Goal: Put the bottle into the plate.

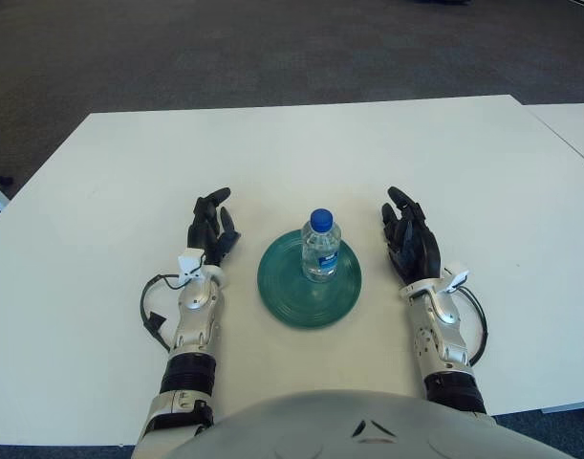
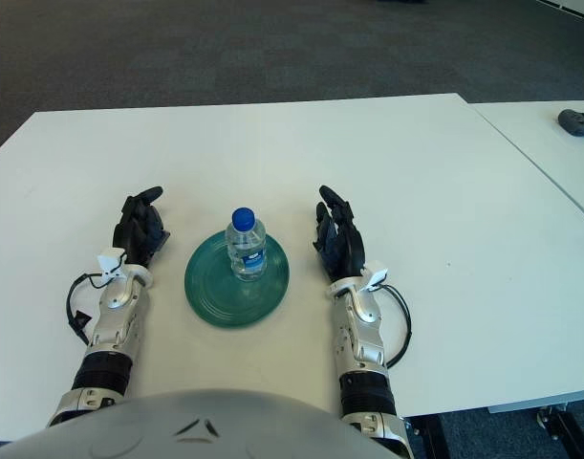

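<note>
Green is the plate [image 1: 309,285], and the water bottle [image 1: 320,246] is seen upright on it. The left robot hand [image 1: 211,229] and right robot hand [image 1: 409,236] are open beside the plate, holding nothing, above the white worktop [image 1: 301,153]. The placing is judged done; only withdrawal remains.

The surface [image 1: 368,153] before me is smooth, matt white. On it sits a glossy green plate [image 1: 309,275] with fine ridged rings, holding a clear plastic bottle [image 1: 320,246] with a blue plastic cap. My left robot hand [image 1: 210,228] and right robot hand [image 1: 409,237] look matt black plastic, on brushed silver metal forearms. Beyond lies dark, rough carpet [image 1: 272,48].
</note>
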`<state>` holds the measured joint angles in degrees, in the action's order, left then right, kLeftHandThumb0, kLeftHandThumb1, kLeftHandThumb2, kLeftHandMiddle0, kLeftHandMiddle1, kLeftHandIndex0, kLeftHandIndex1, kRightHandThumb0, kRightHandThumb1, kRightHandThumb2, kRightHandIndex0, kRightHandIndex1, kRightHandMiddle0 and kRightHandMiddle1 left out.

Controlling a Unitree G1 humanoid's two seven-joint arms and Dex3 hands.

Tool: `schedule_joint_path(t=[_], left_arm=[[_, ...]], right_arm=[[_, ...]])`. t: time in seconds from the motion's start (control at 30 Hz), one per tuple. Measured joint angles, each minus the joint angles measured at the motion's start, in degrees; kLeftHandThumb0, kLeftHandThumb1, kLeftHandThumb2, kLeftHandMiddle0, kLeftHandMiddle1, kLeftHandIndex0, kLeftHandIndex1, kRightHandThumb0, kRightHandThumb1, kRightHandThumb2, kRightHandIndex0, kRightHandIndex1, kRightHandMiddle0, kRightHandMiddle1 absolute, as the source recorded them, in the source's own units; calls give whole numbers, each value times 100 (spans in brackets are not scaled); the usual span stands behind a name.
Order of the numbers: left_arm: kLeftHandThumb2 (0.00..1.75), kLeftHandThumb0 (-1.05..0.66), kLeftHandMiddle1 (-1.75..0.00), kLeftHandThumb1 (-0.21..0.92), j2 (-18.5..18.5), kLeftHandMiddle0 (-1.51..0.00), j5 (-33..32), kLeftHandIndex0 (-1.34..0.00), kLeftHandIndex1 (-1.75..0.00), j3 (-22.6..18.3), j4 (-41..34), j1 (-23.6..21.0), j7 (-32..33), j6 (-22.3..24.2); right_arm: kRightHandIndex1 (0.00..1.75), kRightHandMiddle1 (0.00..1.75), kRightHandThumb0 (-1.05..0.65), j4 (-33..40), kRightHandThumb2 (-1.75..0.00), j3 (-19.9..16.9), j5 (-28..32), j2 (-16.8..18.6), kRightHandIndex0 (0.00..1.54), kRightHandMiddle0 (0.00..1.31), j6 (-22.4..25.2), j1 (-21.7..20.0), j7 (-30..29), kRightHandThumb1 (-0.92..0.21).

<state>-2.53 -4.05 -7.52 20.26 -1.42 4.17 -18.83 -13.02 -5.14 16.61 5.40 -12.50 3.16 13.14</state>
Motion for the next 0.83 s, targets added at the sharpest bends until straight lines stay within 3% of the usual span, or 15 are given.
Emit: schedule_joint_path(t=[0.83], left_arm=[[86,-63,-9,92,-316,-63,229,-23,-100,316,-619,461,85,102]], right_arm=[[0,64,-72,105,-64,-24,41,-32,40,0,134,37,54,-92]])
